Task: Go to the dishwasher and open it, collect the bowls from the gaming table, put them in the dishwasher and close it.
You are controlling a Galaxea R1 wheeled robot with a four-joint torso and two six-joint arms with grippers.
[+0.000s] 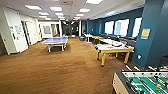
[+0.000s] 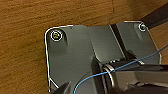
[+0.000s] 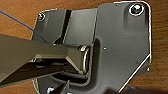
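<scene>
The gaming table, with a white top and yellow frame and legs, stands ahead on the right in the head view, a few metres off. Small things lie on its top. A green one near the left corner may be a bowl, but it is too blurred to tell. The dishwasher is out of view. A dark tip of my left gripper and one of my right gripper hang over the robot's dark plate.
A foosball table with a green field stands close at the lower right. A teal pillar rises to the right of the gaming table. A blue ping-pong table stands mid-room. Open brown carpet lies ahead, with white doors on the left.
</scene>
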